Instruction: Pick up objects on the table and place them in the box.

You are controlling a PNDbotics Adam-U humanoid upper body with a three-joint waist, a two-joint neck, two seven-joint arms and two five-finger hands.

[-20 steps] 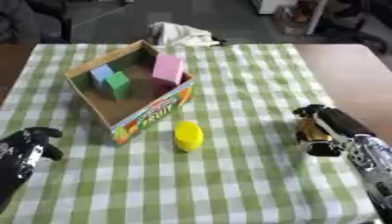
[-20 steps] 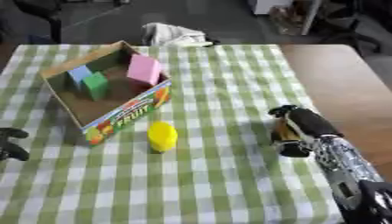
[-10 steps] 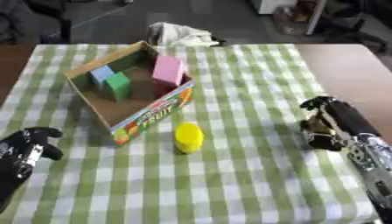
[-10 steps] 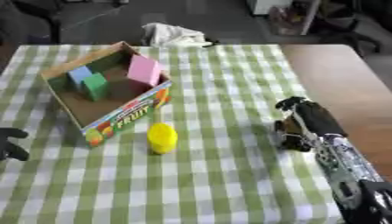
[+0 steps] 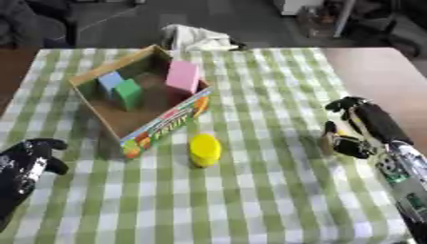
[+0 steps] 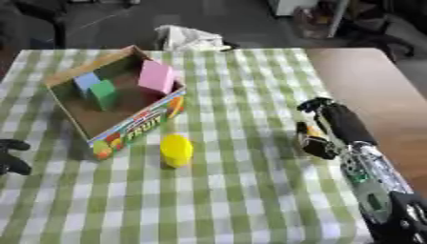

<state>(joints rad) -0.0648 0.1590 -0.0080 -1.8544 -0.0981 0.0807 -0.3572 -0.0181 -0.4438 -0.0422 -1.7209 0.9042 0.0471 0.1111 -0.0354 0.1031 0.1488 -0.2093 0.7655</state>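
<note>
An open cardboard fruit box (image 5: pixel 158 125) lies at the left on the checked cloth. Inside it stand a pink block (image 5: pixel 183 76), a green block (image 5: pixel 127 93) and a blue block (image 5: pixel 109 81). A yellow cylinder (image 5: pixel 204 150) stands just in front of the box. My right hand (image 5: pixel 360 127) is at the cloth's right edge, its fingers curled down around a small orange-brown thing (image 6: pixel 309 133) that is mostly hidden. My left hand (image 5: pixel 29 162) rests at the lower left with relaxed fingers, holding nothing.
A crumpled white cloth (image 5: pixel 196 38) lies at the far edge behind the box. Bare wooden tabletop (image 5: pixel 375 71) shows to the right of the green checked cloth (image 5: pixel 250 200). Chairs and floor lie beyond the table.
My right hand has shifted slightly right and away from me, still over the small orange-brown thing. The box, the yellow cylinder and my left hand have stayed put.
</note>
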